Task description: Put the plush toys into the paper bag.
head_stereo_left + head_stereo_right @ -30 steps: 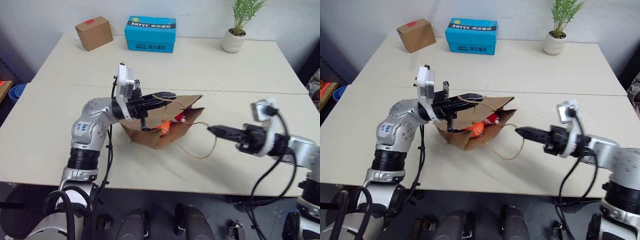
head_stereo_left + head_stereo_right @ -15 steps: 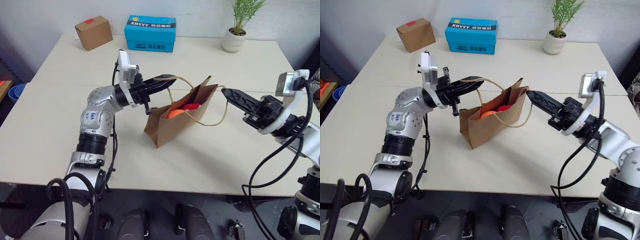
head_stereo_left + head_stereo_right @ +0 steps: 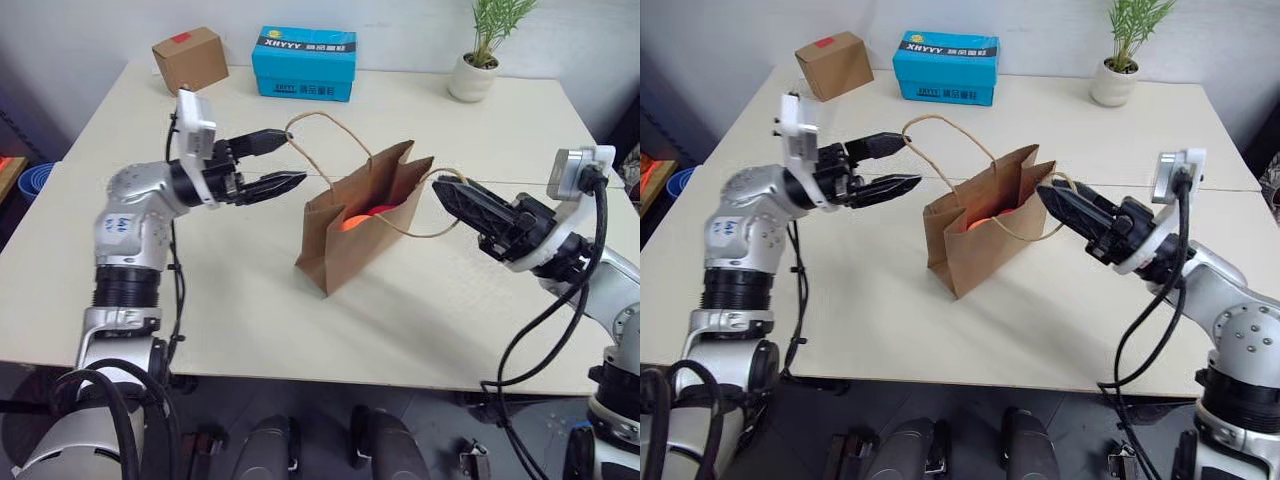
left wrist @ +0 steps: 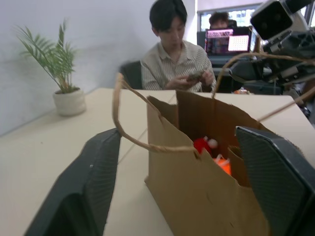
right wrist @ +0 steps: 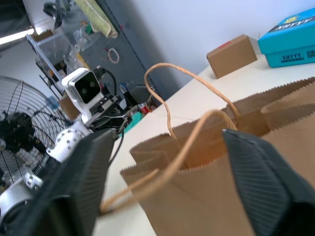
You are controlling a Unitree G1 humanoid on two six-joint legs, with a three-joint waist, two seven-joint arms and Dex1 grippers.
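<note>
The paper bag (image 3: pixel 358 228) is seen standing upright near the middle of the desk (image 3: pixel 200 300), its mouth open upward. Inside it the plush toys are visible: the red toy (image 4: pixel 202 145) lies deeper in the bag, and the orange toy (image 4: pixel 222 163) lies just beside it, against the nearer wall. From the head views a patch of orange and red is seen through the bag's open top.

The left claw (image 3: pixel 283 160) is held to the bag's left, level with its top, and its two black fingers are spread apart. One twisted paper handle (image 3: pixel 325 140) arcs up from the bag's rim toward the upper fingertip; whether that finger touches the loop cannot be told. In the left wrist view the bag is framed between the two spread fingers (image 4: pixel 93 182).

The right claw (image 3: pixel 452 196) is held at the bag's right side, close to the rim, and its fingers are likewise parted. The other handle (image 3: pixel 430 225) hangs in a loose loop beside and below it; contact with it cannot be made out.

At the far edge of the desk a small cardboard box (image 3: pixel 190 60), a blue printed box (image 3: pixel 304 63) and a potted plant (image 3: pixel 480 60) are placed, well apart from the bag. In the left wrist view a seated person (image 4: pixel 174 59) is seen beyond the desk.
</note>
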